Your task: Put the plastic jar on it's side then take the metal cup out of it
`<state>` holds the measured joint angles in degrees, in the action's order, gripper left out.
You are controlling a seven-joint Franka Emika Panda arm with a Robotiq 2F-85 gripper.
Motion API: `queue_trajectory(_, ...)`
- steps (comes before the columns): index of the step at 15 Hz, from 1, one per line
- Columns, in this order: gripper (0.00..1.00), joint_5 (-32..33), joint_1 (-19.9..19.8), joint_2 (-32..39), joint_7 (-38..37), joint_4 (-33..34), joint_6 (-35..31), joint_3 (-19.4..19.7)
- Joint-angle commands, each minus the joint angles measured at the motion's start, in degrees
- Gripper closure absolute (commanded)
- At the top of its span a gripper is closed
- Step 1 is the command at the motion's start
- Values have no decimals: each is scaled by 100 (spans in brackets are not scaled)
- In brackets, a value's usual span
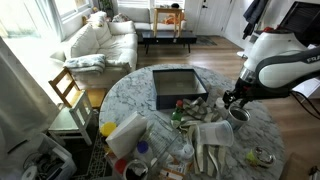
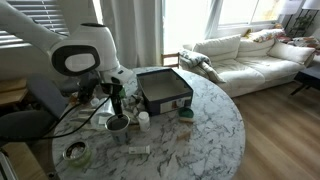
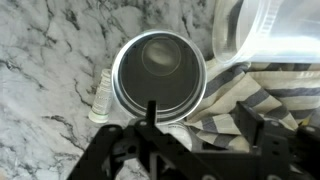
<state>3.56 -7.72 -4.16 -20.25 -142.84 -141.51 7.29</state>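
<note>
From my wrist view, around the metal cup (image 3: 160,72): plastic jar (image 3: 270,35) blocks two o'clock, striped cloth (image 3: 255,100) four, small white bottle (image 3: 100,100) eight; bare marble tabletop (image 3: 45,50) lies open nine to eleven.

Daylight enters through windows (image 1: 70,8) in both exterior views; the panes are overexposed and detail is lost. The white sofa (image 1: 100,40) is partly washed out. The marble table (image 2: 200,125) is evenly lit, with soft shadows. Small items are indistinct at this resolution. Wrist view: the gripper (image 3: 180,140) is dark and out of focus, the plastic jar (image 3: 270,30) shows glare, and the metal cup (image 3: 158,70) is dim inside.
</note>
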Motion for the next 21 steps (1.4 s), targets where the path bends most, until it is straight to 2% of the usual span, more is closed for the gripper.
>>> queue_trajectory(1, 0, -648, -44, -403, 114, 75, 454, 55)
queue_trajectory(4, 0, -1659, -45, -508, 190, 255, 890, 163)
queue_trajectory(9, 0, -2899, -102, -450, 163, 499, 1948, 327)
queue_trajectory(13, 0, -3909, -35, -294, 323, 438, 2643, 326)
queue_trajectory(17, 0, -4048, -74, 57, 694, 299, 2935, 271)
queue_trajectory(21, 0, -3952, -96, 401, 1350, 203, 2718, 257)
